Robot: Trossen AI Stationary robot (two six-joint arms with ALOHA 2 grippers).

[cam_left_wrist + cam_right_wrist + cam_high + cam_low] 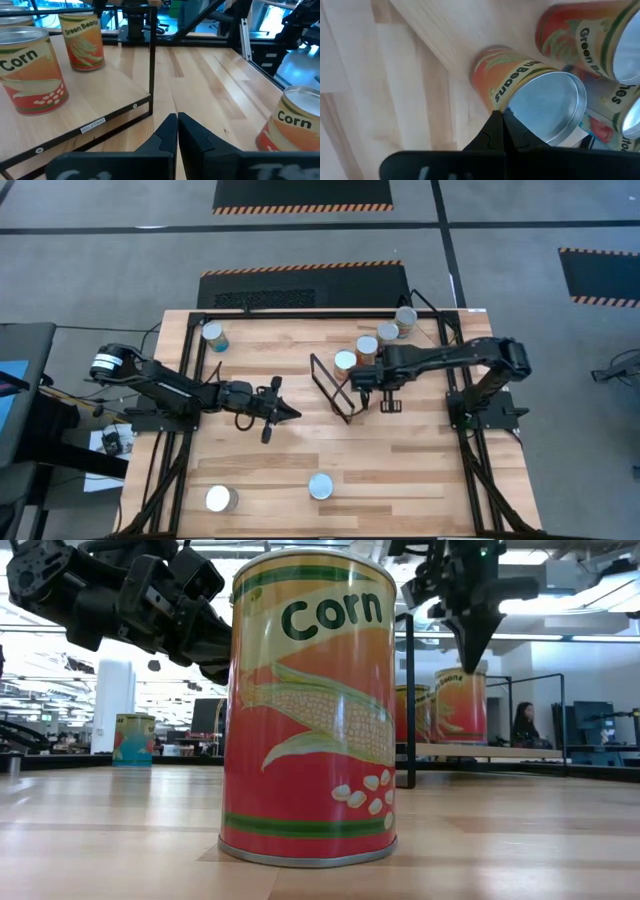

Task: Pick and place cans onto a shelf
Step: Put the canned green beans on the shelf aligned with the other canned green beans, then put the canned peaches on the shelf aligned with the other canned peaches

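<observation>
The shelf (107, 82) is a light-wood board with a black wire frame (335, 385), lying at the table's middle right. Several cans stand on it in a row, from a Green Beans can (345, 360) to the far one (406, 318). My right gripper (502, 116) is shut and points down at the near rim of the Green Beans can (540, 100). It also shows in the high view (365, 395) and the low view (470, 665). My left gripper (177, 117) is shut and empty over the table's middle (290, 413), pointing at the shelf. My right gripper's shut fingertips stand right at the rim of the Green Beans can's silvery top (512, 112), coming from above. I cannot tell whether they touch it. The can stands upright on the shelf.
A Corn can (320, 486) stands upright near the table's near edge and is large in the low view (308, 705). Another can (220, 498) stands at the near left. One can (213, 335) stands at the far left. A person sits far behind the table (522, 725).
</observation>
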